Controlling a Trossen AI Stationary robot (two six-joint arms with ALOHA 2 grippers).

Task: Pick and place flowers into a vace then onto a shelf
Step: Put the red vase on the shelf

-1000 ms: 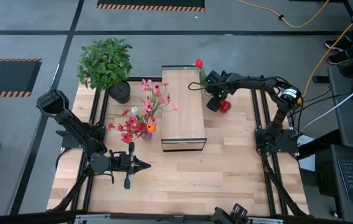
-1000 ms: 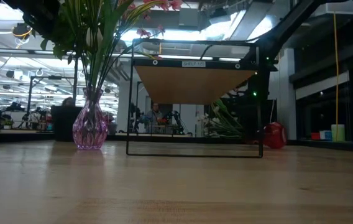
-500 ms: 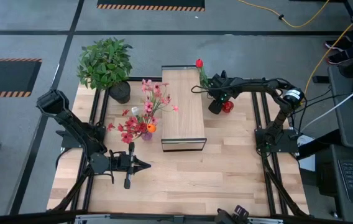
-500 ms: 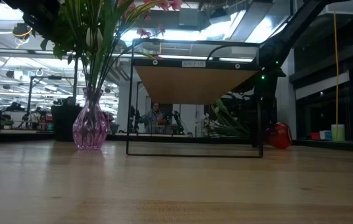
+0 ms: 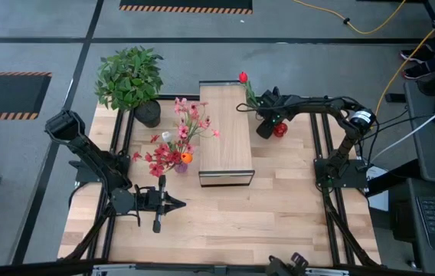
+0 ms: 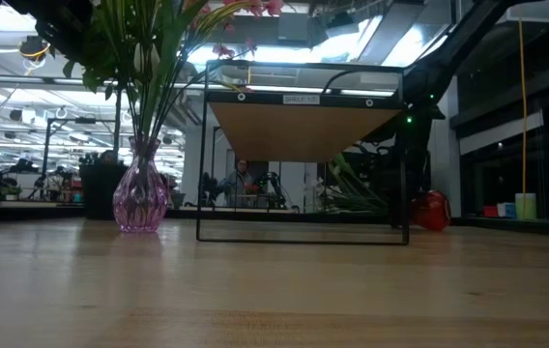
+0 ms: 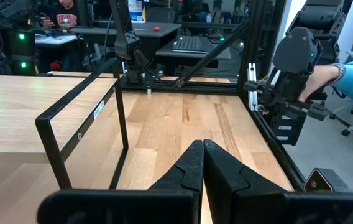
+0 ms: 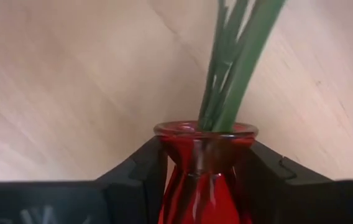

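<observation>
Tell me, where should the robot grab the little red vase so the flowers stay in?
Best by the neck, just under the rim, from above. The red vase lies on its side and narrows there, and the green stems stick out sideways from its mouth, so coming from above clears them. The right hand already has a finger on each side of that neck.

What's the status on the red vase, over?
Right gripper fingers flank red vase neck, stems inside. Left gripper shut, parked near front left. Shelf alongside, bare.
</observation>
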